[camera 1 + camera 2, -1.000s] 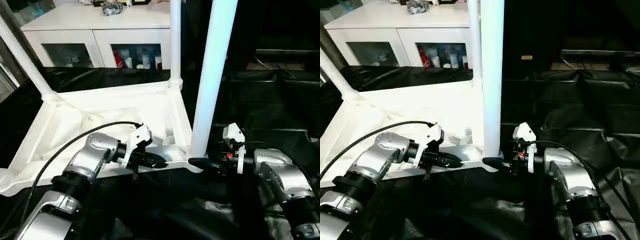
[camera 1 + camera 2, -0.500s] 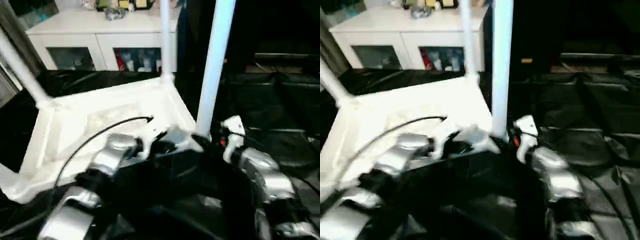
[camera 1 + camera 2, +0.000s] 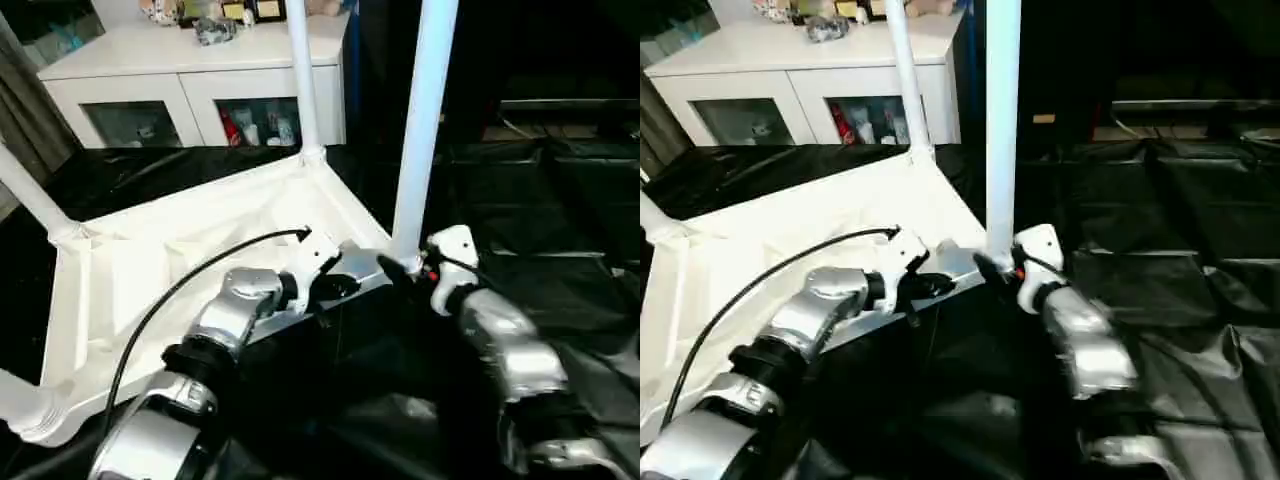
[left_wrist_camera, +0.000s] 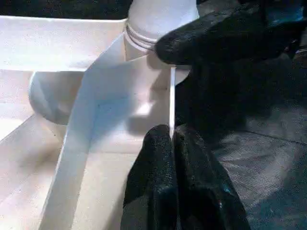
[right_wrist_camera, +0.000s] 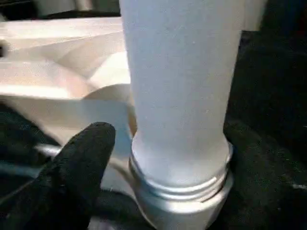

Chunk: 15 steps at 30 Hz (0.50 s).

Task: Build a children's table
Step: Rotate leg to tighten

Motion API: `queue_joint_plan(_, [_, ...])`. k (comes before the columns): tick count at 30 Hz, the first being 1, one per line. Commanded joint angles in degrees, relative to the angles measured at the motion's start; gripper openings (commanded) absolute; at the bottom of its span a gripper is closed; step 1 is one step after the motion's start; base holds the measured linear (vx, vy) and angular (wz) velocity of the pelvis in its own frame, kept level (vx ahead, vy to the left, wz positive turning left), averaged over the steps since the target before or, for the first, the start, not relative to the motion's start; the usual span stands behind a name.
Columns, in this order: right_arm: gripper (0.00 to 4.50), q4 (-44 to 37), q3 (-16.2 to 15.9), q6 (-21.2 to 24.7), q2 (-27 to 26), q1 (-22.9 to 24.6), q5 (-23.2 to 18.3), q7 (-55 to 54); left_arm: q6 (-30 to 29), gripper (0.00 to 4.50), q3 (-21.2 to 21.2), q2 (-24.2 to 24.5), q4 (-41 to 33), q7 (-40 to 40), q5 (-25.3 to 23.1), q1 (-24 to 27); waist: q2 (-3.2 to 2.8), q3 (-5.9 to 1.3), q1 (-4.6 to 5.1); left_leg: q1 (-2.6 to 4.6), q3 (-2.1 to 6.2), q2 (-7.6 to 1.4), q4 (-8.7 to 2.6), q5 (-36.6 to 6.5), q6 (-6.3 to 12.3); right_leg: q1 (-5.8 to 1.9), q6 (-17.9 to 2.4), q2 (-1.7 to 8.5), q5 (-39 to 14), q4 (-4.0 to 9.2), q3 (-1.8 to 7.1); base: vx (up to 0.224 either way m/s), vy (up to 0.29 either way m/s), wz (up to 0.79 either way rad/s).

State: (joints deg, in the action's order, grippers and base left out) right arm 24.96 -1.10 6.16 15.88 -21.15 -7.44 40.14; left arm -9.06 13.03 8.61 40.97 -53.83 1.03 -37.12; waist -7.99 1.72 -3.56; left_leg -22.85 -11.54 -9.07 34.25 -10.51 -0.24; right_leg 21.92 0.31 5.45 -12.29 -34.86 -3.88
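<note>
The children's table (image 3: 180,270) lies upside down on black sheeting (image 3: 560,290), legs pointing up. The left gripper (image 4: 171,143) pinches the table's thin near rim, fingers closed on it, just beside the near corner leg (image 3: 422,130). The right gripper (image 5: 158,158) stands with its fingers apart either side of that leg's base. Behind the table stands a white cabinet (image 3: 200,80). Open sheeting lies beyond the corner leg.
</note>
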Motion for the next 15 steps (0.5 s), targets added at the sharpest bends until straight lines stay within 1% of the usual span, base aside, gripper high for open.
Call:
queue_joint_plan(1, [3.93,-1.7,-5.2,2.0,1.0,2.2,-2.1,10.1,1.6,0.0,0.8,2.4,-3.8,-6.0,1.8,-0.4,0.9,-3.77,-0.29,1.06,2.37,-4.11,-3.36,-8.3,7.36,-2.36,-14.6,4.1,3.3,3.38,2.1,0.0,0.0,0.0])
queue_joint_plan(2, [3.93,-2.3,-4.7,2.2,2.2,2.3,-2.6,12.1,1.9,0.0,1.3,3.7,-4.7,-9.0,2.1,0.2,0.82,-3.79,-0.38,0.9,2.46,-4.18,-3.35,-7.7,8.05,-2.44,-14.9,4.2,4.1,3.24,2.04,0.0,0.0,0.0])
queue_joint_plan(3, [3.93,-2.3,-4.7,2.2,2.2,2.3,-2.6,12.1,1.9,0.0,1.3,3.7,-4.7,-9.0,2.1,0.2,0.83,-3.89,-0.41,0.74,2.4,-4.13,-3.05,-6.5,9.12,-2.42,-15.1,4.07,5.7,2.98,1.87,0.0,0.0,0.0])
queue_joint_plan(4, [3.93,-2.8,-4.2,2.9,3.7,2.2,-3.4,14.3,2.0,0.0,1.9,5.3,-5.7,-12.2,2.5,0.8,0.81,-3.69,-0.27,0.61,2.32,-4.11,-3.05,-6.6,9.59,-2.22,-15.4,4.11,5.3,3.04,1.8,0.0,0.0,0.0])
queue_joint_plan(5, [3.93,-2.9,-4.0,3.1,4.2,2.2,-3.6,15.0,2.0,0.0,2.0,5.7,-5.8,-12.8,2.5,0.9,0.88,-3.66,-0.31,0.61,2.4,-4.07,-3.09,-7.1,9.44,-2.36,-15.4,4.11,4.2,3.15,1.72,0.0,0.0,0.0])
queue_joint_plan(6, [3.93,-3.2,-3.8,3.4,4.9,2.1,-4.0,16.2,2.0,0.0,2.2,6.4,-6.1,-14.0,2.5,1.1,0.82,-3.5,-0.28,0.78,2.32,-4.18,-3.28,-9.0,8.94,-2.17,-15.4,4.04,0.8,3.45,1.74,0.0,0.0,0.0])
queue_joint_plan(7, [3.93,-3.8,-3.8,4.2,6.2,2.1,-5.0,18.4,1.8,0.0,2.4,7.6,-6.5,-15.9,2.6,1.3,1.69,-3.23,-0.24,0.85,2.24,-4.37,-3.64,-10.7,8.03,-2.08,-15.2,3.93,-2.8,3.86,1.85,0.0,0.0,0.0])
queue_joint_plan(8, [3.93,-4.4,-4.0,5.0,7.6,2.1,-5.8,20.8,1.5,0.0,2.4,8.6,-6.8,-17.6,2.9,1.4,1.67,-3.21,-0.39,0.89,2.3,-4.39,-3.7,-11.4,7.57,-2.16,-15.2,4.05,-4.5,3.8,1.89,0.0,0.0,0.0])
queue_joint_plan(9, [3.93,-4.8,-4.2,5.5,8.4,2.1,-6.3,22.3,1.4,0.0,2.3,9.2,-7.0,-18.5,3.0,1.4,1.22,-3.18,-0.62,1.13,2.35,-4.54,-3.81,-11.9,6.82,-2.07,-14.8,4.0,-6.7,3.92,1.98,0.0,0.0,0.0])
queue_joint_plan(10, [3.93,-5.0,-4.5,5.9,9.0,2.1,-6.7,23.5,0.9,0.0,2.3,9.6,-7.3,-19.4,3.3,1.4,1.24,-3.01,-0.54,1.14,2.41,-4.69,-4.05,-12.2,6.15,-1.91,-14.8,3.83,-7.2,3.91,2.07,0.0,0.0,0.0])
queue_joint_plan(11, [3.93,-5.0,-4.5,5.9,9.0,2.1,-6.7,23.5,0.9,0.0,2.3,9.6,-7.3,-19.4,3.3,1.4,1.14,-3.05,-0.57,1.19,2.43,-4.76,-4.11,-12.5,5.78,-1.92,-14.9,3.86,-7.2,3.85,2.08,0.0,0.0,0.0])
queue_joint_plan(12, [3.68,-5.0,-4.6,6.1,9.3,2.1,-6.7,24.1,0.7,0.0,2.5,10.0,-7.5,-19.7,3.3,1.4,1.12,-3.04,-0.71,1.48,2.28,-4.75,-4.09,-13.1,5.08,-1.59,-15.1,3.88,-6.9,3.92,2.17,0.0,0.0,0.0])
queue_joint_plan(13, [3.61,-4.9,-4.9,6.5,10.0,1.9,-7.0,25.7,0.4,0.0,2.9,10.6,-8.1,-20.6,3.3,1.5,1.41,-3.16,-0.83,1.36,2.33,-4.71,-4.1,-12.4,4.87,-1.84,-15.3,3.89,-5.6,3.69,2.19,0.0,0.0,0.0])
queue_joint_plan(14, [3.61,-4.9,-4.9,6.5,10.0,1.9,-7.0,25.7,0.4,0.0,2.9,10.6,-8.1,-20.6,3.3,1.5,1.37,-3.2,-1.03,1.36,2.33,-4.73,-4.08,-12.1,4.96,-1.86,-15.4,3.99,-5.0,3.6,2.24,0.0,0.0,0.0])
queue_joint_plan(15, [3.5,-4.8,-4.9,6.9,10.2,1.7,-7.2,26.7,0.3,0.0,3.1,11.0,-8.3,-20.9,3.3,1.6,1.33,-3.26,-1.15,1.27,2.25,-4.66,-3.92,-11.1,5.26,-1.86,-15.5,4.04,-3.7,3.44,2.24,0.0,0.0,0.0])
